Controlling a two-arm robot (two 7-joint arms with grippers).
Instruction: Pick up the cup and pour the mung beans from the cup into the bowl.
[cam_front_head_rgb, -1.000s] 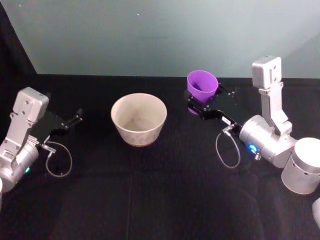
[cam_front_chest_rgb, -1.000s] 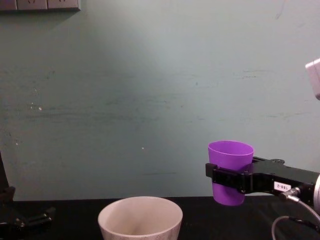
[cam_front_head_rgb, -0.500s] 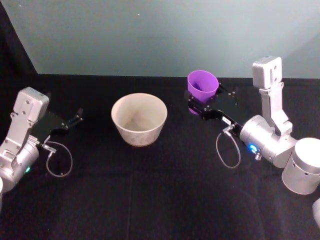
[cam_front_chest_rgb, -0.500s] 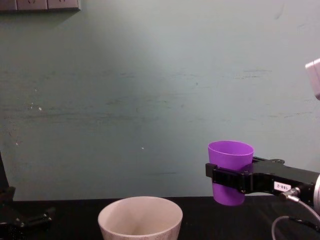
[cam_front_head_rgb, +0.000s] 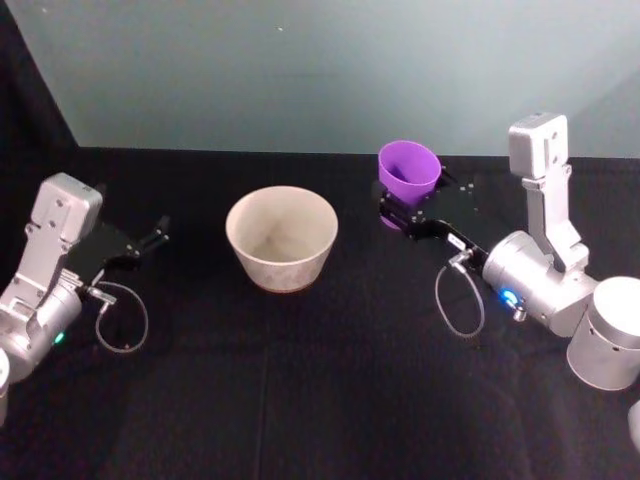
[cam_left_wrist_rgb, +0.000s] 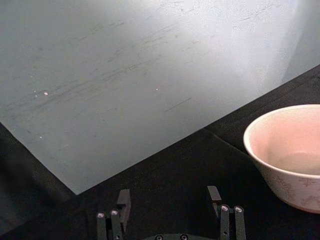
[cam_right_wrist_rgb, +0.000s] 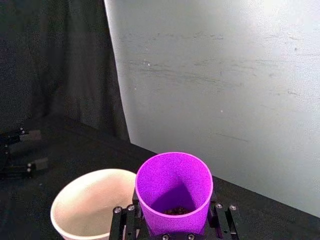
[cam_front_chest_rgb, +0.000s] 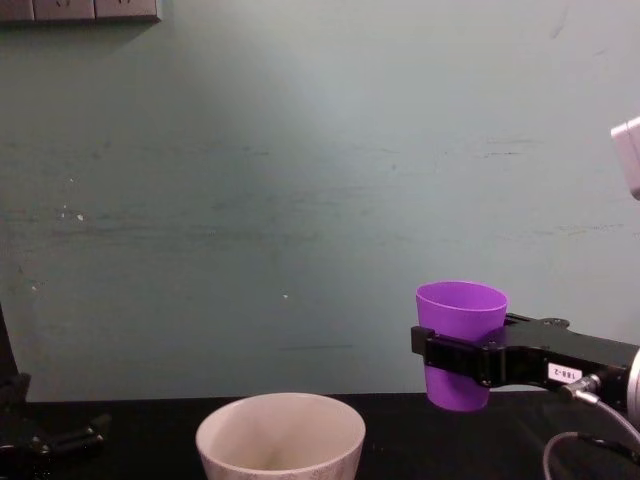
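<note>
The purple cup (cam_front_head_rgb: 408, 172) is held upright above the table, clear of the black cloth, with my right gripper (cam_front_head_rgb: 402, 217) shut on its lower half. In the chest view the cup (cam_front_chest_rgb: 460, 342) hangs to the right of the bowl (cam_front_chest_rgb: 280, 434) and higher than its rim, gripped by the right gripper (cam_front_chest_rgb: 450, 356). Looking down the right wrist view, a small dark patch of mung beans (cam_right_wrist_rgb: 174, 210) lies at the bottom of the cup (cam_right_wrist_rgb: 173, 191). The cream bowl (cam_front_head_rgb: 281, 236) stands mid-table. My left gripper (cam_front_head_rgb: 155, 236) is open, left of the bowl.
A black cloth (cam_front_head_rgb: 300, 400) covers the table, backed by a pale green wall (cam_front_head_rgb: 300, 70). Grey cables loop beside each wrist, one near the right arm (cam_front_head_rgb: 458, 300). The left gripper's fingers (cam_left_wrist_rgb: 214, 200) point toward the wall.
</note>
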